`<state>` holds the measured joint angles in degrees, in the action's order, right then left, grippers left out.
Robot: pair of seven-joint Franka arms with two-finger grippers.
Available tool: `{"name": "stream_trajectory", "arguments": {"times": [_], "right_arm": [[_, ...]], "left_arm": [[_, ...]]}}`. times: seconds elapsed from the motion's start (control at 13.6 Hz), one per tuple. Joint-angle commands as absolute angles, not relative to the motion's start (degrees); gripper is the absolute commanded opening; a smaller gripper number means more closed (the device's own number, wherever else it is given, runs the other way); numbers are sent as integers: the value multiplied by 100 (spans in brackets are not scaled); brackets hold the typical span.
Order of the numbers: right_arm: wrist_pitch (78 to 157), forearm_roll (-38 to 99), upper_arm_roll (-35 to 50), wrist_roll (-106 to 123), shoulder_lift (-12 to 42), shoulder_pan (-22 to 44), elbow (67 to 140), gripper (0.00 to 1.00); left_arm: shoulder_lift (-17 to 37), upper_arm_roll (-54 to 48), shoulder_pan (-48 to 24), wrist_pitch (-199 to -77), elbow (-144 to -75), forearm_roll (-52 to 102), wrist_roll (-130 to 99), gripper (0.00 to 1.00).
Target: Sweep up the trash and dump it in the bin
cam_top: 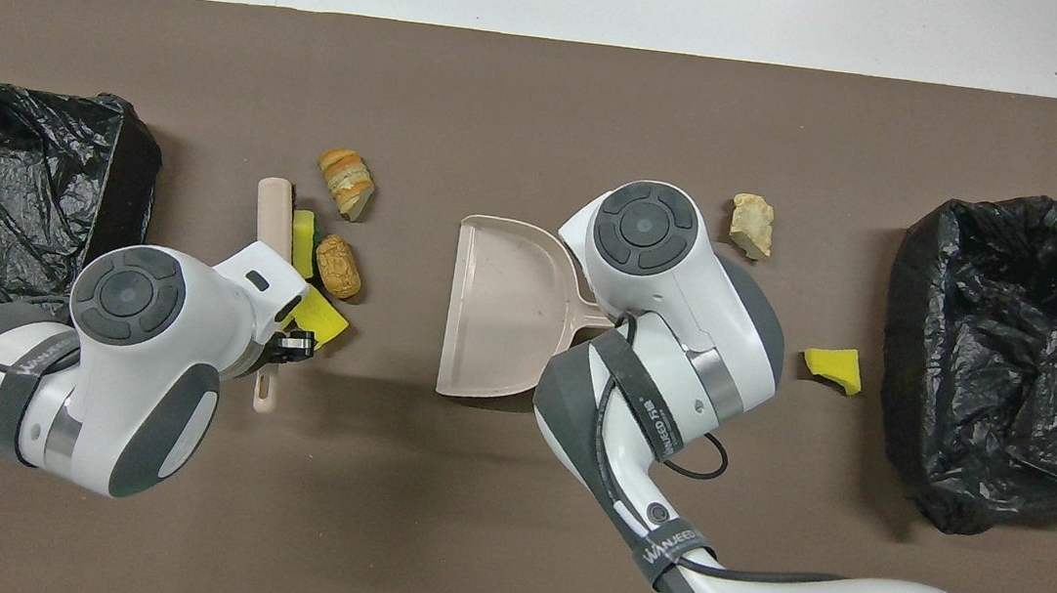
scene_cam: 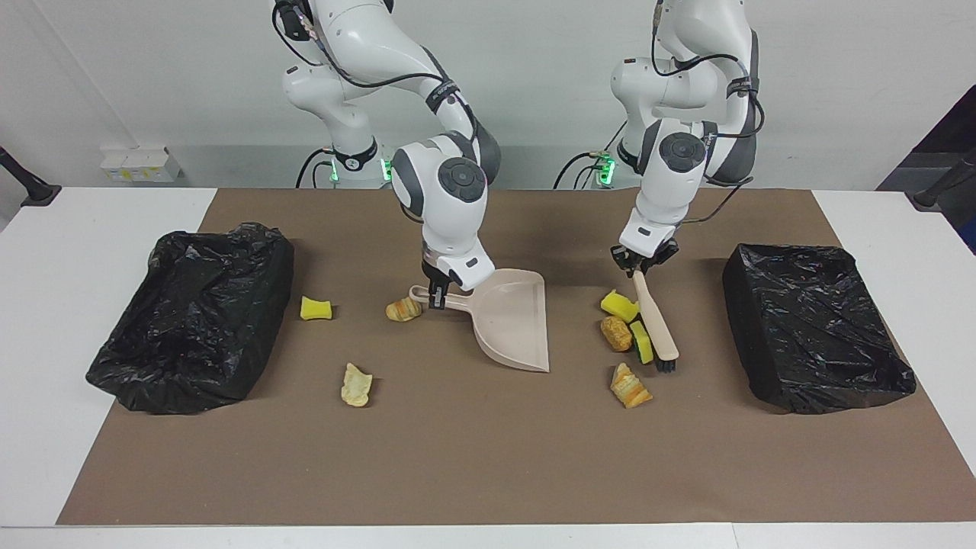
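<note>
My right gripper (scene_cam: pixel 436 293) is shut on the handle of the beige dustpan (scene_cam: pixel 515 320), whose mouth faces the left arm's end of the table. My left gripper (scene_cam: pixel 639 267) is shut on the handle of the beige brush (scene_cam: pixel 657 328), bristles down on the mat. Against the brush lie three pieces of trash: a yellow sponge (scene_cam: pixel 619 306), a bread lump (scene_cam: pixel 616 333) and a green-backed sponge (scene_cam: pixel 642 341). Another bread lump (scene_cam: pixel 630 385) lies farther out. A bread lump (scene_cam: pixel 402 309) sits beside the dustpan handle, with a yellow sponge (scene_cam: pixel 316 308) and a pale lump (scene_cam: pixel 356 384) toward the right arm's end.
Two bins lined with black bags stand on the brown mat (scene_cam: pixel 473 457), one bin (scene_cam: pixel 191 313) at the right arm's end and one bin (scene_cam: pixel 816 328) at the left arm's end. In the overhead view the dustpan (cam_top: pixel 503 309) lies between both wrists.
</note>
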<state>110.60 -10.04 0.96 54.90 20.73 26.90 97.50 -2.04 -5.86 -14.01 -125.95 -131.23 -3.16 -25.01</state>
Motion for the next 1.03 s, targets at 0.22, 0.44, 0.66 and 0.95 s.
{"name": "stream_trajectory", "arguments": {"times": [0.22, 0.44, 0.66, 0.95], "right_arm": [[11162, -1107, 123, 5687, 1934, 2698, 10002, 0], [11162, -1099, 123, 5669, 1934, 2698, 10002, 0], [11162, -1099, 123, 5669, 1934, 2707, 10002, 0], [11250, -1107, 123, 5686, 1934, 2707, 10002, 0]], "left_arm": [[-237, -527, -1450, -12507, -13113, -255, -2540, 0], [-246, -527, -1459, -12437, -13122, -255, -2514, 0], [-290, -536, -1729, -12331, -13157, 174, -2487, 0], [-325, -536, -2275, -12322, -13157, 536, -2723, 0]]}}
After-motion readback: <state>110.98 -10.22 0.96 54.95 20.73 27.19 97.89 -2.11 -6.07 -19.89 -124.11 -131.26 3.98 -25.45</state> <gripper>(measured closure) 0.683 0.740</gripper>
